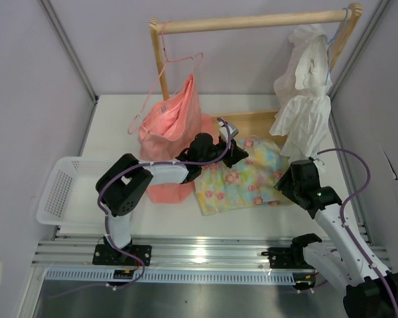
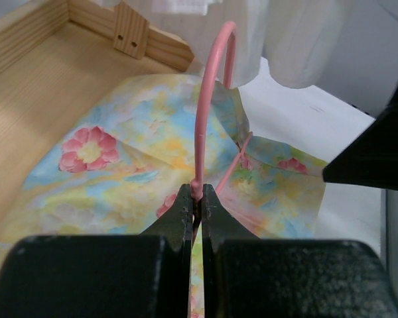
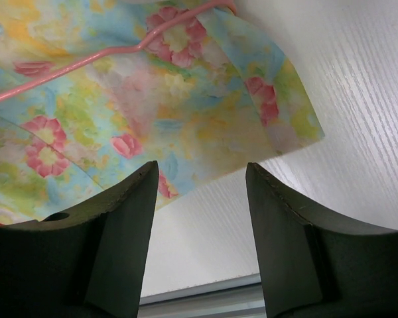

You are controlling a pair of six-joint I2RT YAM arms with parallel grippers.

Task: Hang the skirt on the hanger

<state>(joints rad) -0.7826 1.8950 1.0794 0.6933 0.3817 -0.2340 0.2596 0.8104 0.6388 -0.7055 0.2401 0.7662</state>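
The floral skirt [image 1: 242,175] lies flat on the white table, right of centre. The pale-pink hanger is held over it, its long hook [image 1: 227,126] rising at the skirt's far left corner. My left gripper [image 1: 233,154] is shut on the base of the hook; in the left wrist view the hook [image 2: 202,119] curves up from the closed fingertips [image 2: 196,192] over the skirt [image 2: 119,146]. My right gripper [image 1: 286,182] is open and empty just above the skirt's right edge. In the right wrist view [image 3: 200,173] the skirt [image 3: 152,93] and a hanger arm [image 3: 73,63] lie ahead of it.
A salmon garment [image 1: 172,119] on a like pink hanger and a white ruffled garment [image 1: 305,86] hang from the wooden rail [image 1: 252,22]. The rack's wooden base [image 1: 252,122] lies behind the skirt. A white basket [image 1: 60,189] stands at the left.
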